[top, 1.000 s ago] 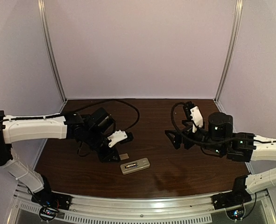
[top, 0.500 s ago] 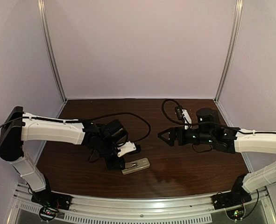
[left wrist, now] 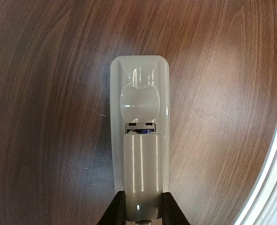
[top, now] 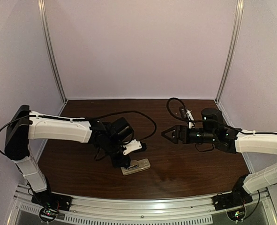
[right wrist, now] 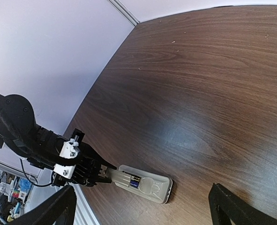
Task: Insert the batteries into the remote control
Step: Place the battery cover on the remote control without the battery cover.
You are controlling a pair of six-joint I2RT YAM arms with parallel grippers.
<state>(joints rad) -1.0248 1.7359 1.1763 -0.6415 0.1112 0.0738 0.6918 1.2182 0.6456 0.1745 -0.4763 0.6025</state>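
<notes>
Your left pincer is clamped on the loose battery cover of the remote control, which lies back-up on the table near its front edge. A blue-purple battery shows at the cover gap. Farther back, your right pincer hangs wide open, holding nothing.

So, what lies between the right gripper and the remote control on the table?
Nothing: only bare brown table separates the open right gripper from the remote control. The top external and right wrist views both show this.
</notes>
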